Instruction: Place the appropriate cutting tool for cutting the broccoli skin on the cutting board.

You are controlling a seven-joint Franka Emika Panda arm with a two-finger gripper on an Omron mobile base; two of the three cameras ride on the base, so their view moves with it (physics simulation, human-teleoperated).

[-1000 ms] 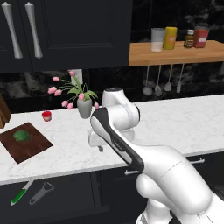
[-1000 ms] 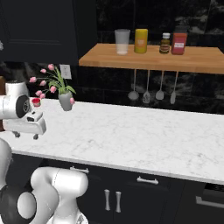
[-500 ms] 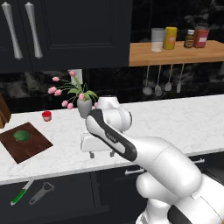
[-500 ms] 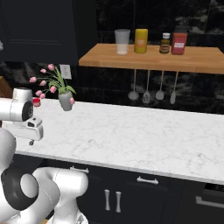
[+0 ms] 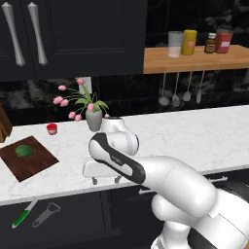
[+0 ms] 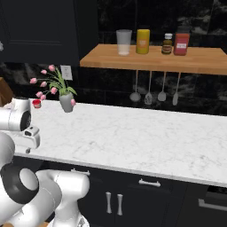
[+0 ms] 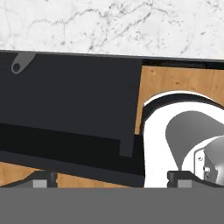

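While I watch from the left base view, the hand [image 5: 104, 181] hangs low at the front edge of the desk [image 5: 194, 136], its fingers [image 5: 94, 181] pointing down and standing wide apart with nothing between them. From the hand view I see both fingertips [image 7: 43, 178] at the bottom, spread far apart, over an open dark drawer and a strip of white marble at the top.

I find the knife [image 5: 24, 214] below the desk edge inside the open dark drawer, green handle lowest, blade slanting up to the right. I note the peeler [image 5: 46, 214] just beside it on the right. Both lie well left of the hand.

On the desk's left end I see the board [image 5: 36, 163] with the broccoli [image 5: 24, 151] on it. Behind it stand a red cup [image 5: 51, 128] and a vase [image 5: 94, 120] of pink flowers.
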